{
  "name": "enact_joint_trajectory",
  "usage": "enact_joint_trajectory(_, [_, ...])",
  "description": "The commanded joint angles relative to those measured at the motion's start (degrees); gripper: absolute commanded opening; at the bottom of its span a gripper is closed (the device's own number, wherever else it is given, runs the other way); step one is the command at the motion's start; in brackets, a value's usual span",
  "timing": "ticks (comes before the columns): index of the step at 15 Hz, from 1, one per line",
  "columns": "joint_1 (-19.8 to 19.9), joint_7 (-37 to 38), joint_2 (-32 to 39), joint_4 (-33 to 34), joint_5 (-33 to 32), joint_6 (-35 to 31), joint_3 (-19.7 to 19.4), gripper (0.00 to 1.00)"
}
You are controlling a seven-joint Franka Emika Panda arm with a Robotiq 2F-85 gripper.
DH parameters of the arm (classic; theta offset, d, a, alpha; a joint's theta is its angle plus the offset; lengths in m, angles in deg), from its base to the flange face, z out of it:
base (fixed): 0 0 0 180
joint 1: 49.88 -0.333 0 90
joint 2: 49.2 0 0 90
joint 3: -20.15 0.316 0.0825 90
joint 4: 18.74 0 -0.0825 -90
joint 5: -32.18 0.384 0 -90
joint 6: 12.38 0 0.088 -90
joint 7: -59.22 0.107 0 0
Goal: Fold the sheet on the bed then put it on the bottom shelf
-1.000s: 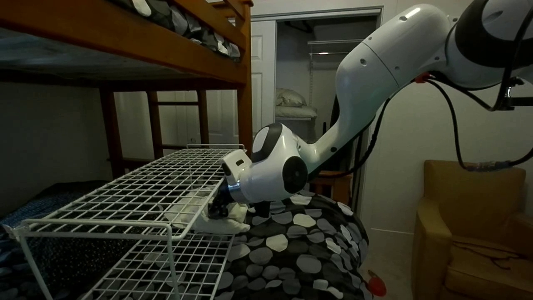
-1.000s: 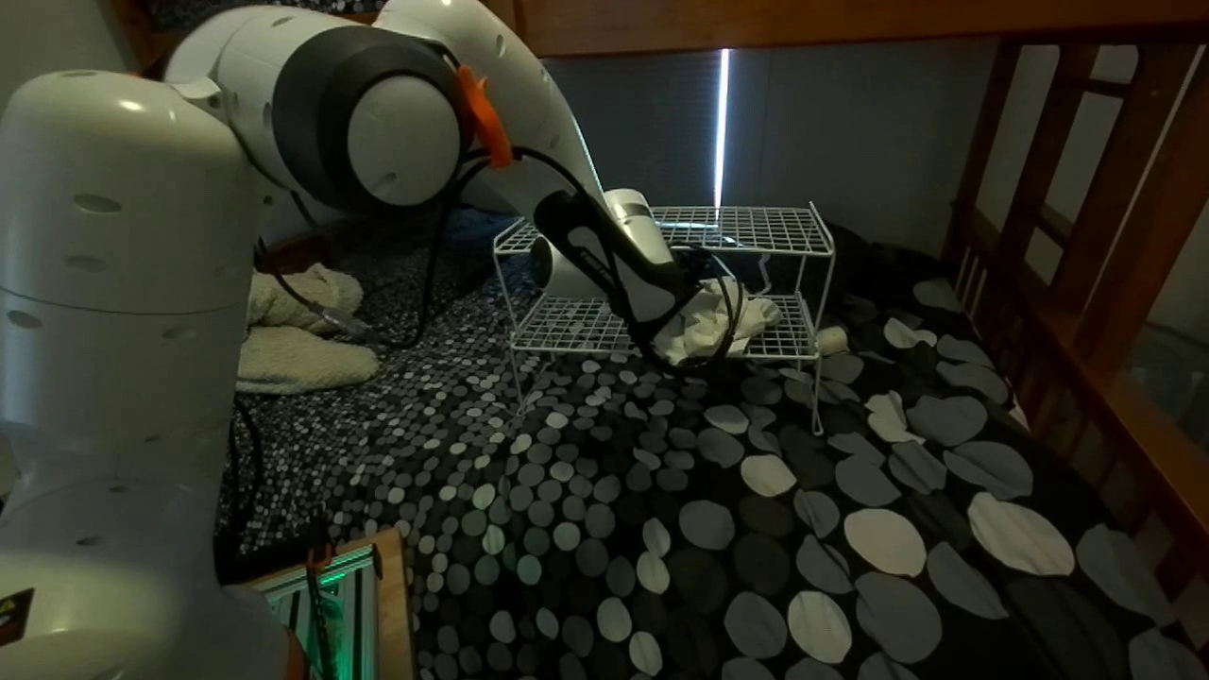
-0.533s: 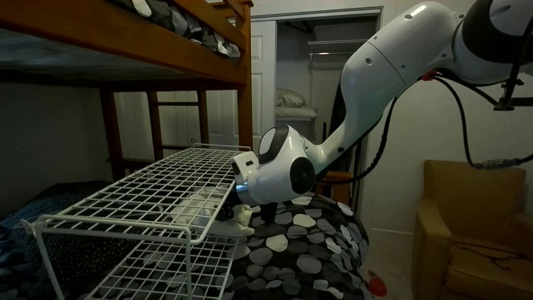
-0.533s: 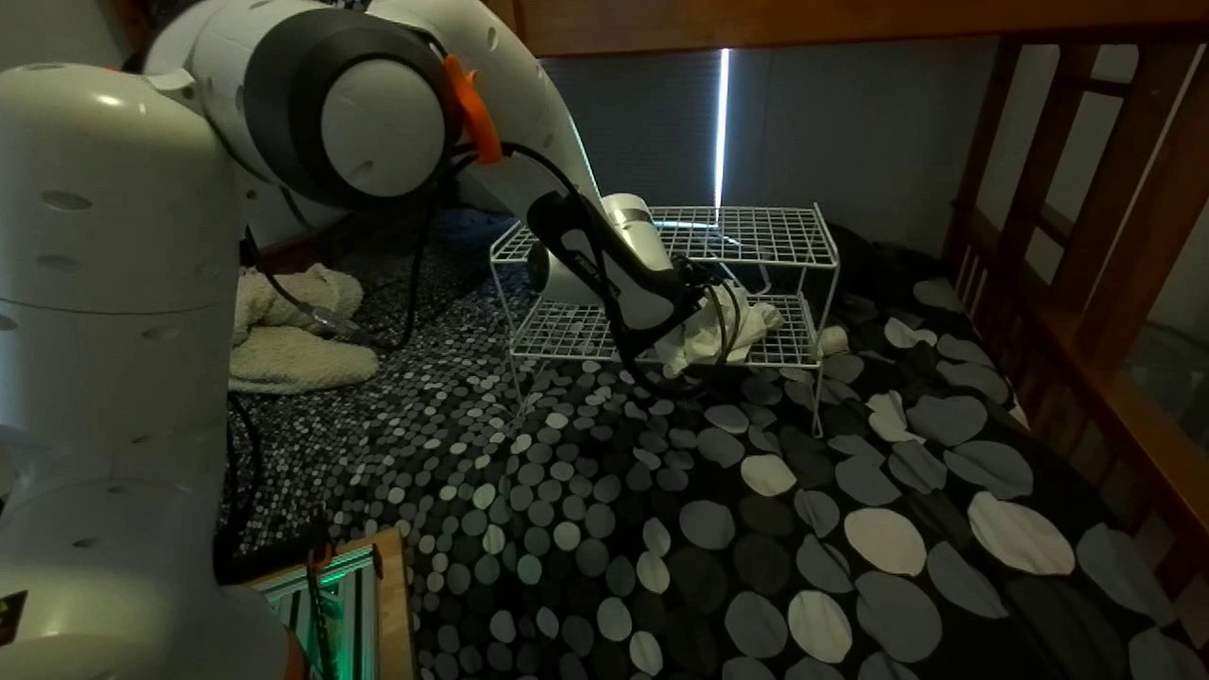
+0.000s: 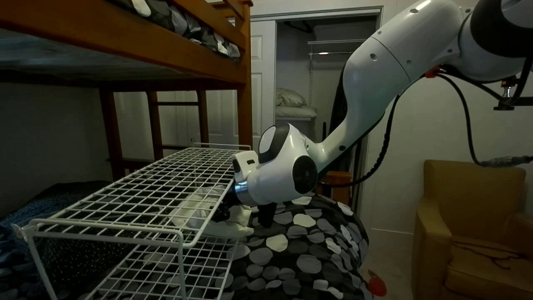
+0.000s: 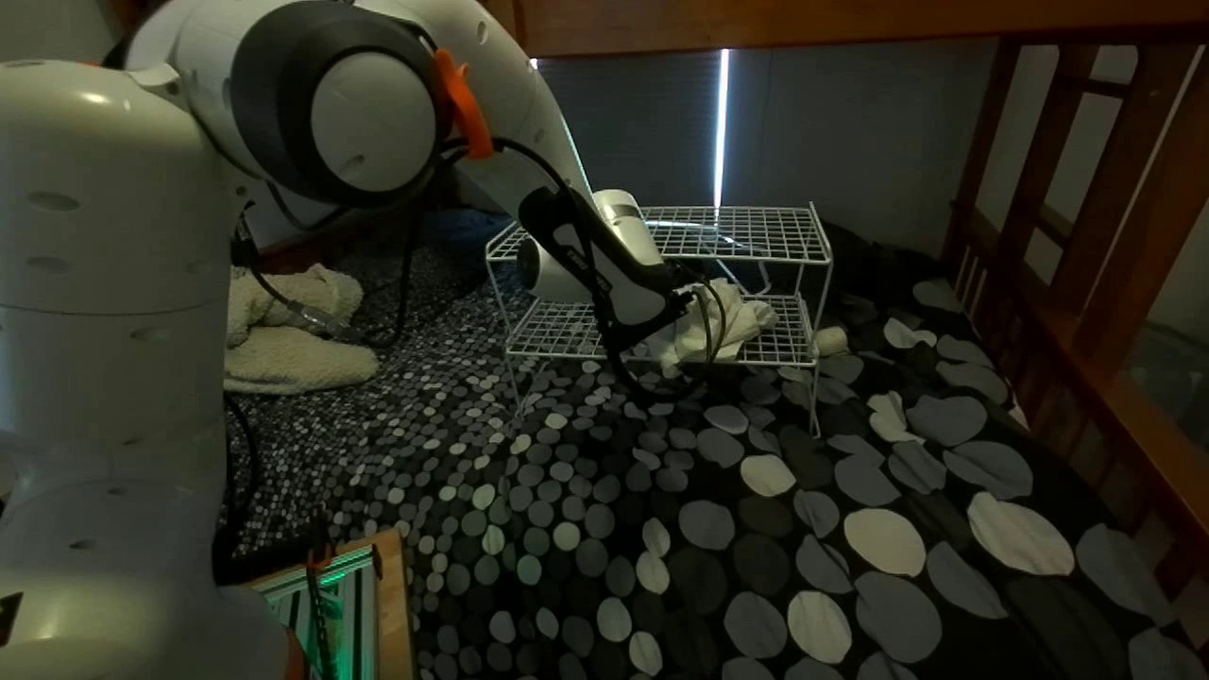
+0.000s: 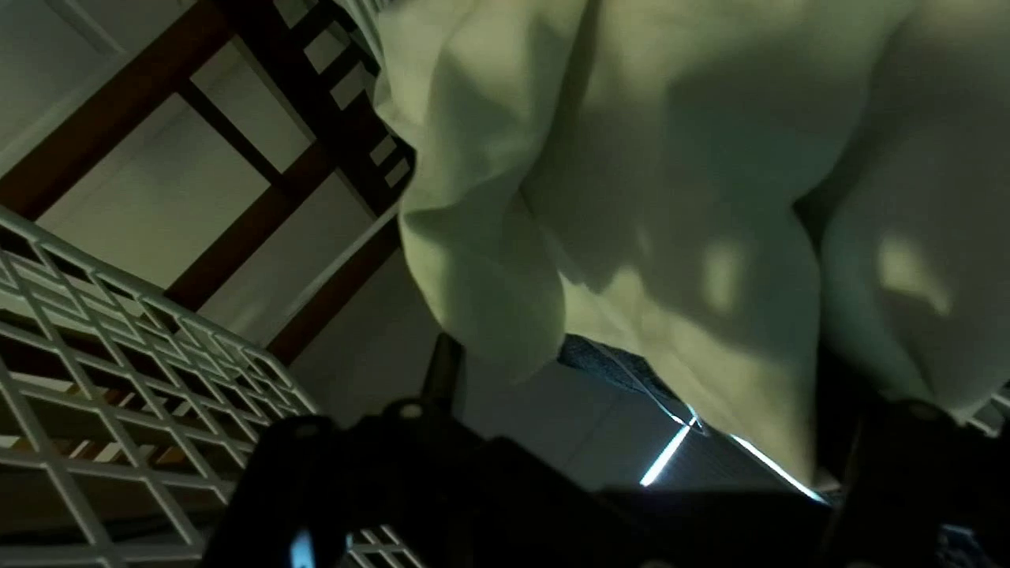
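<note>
- Here, in an exterior view, a white, jointed robot arm (image 5: 377, 71) slopes down to a two-tiered white wire-grid rack (image 5: 137, 200). The arm's black two-fingered gripper (image 5: 221, 212) lies partly behind the edge of the upper grid; from this side the finger spacing cannot be told.
- Between the tiers lies the cream, wrinkled, soft cloth sheet (image 5: 227, 229), bunched on the bottom shelf (image 5: 202, 266) of thin white metal rods; one edge juts past the rim, above the bed (image 5: 287, 246) with its dark cover of grey and white round dots.
- A brown wooden bunk-bed frame (image 5: 125, 46) spans the upper left; a tan upholstered armchair (image 5: 470, 225) stands well apart at the right.
- In an exterior view, the rack stands on the bed. The sheet is heaped on the right-hand half of the bottom shelf and droops over its front rim. A cream fleecy cloth (image 6: 297, 364) lies on the bed, well apart from the rack, and a small cream roll (image 6: 831, 341) just beside a rack leg.
- In the wrist view, the gripper's dark fingers (image 7: 443, 371) are spread wide; the creased sheet fills the upper right, and whether it touches the fingertips cannot be told.
</note>
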Motion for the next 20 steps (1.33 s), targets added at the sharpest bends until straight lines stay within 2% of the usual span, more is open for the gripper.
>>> enact_joint_trajectory(1, [2.6,1.6,-3.3,-1.7,0.0,-2.0,3.5,1.00])
enact_joint_trajectory(9, [8.1,-4.3,-6.2,-3.6,0.0,-5.7,9.4,1.00])
enact_joint_trajectory(16, [17.2,-6.0,-7.3,-5.5,0.0,-8.3,17.8,1.00])
enact_joint_trajectory(17, [18.7,-6.0,-7.2,-5.8,0.0,-7.9,19.1,1.00])
enact_joint_trajectory(19, [20.5,-1.4,-7.3,-7.3,0.0,-3.0,20.8,1.00])
enact_joint_trajectory(20, [21.8,-0.7,-6.1,-6.7,0.0,-1.6,23.0,1.00])
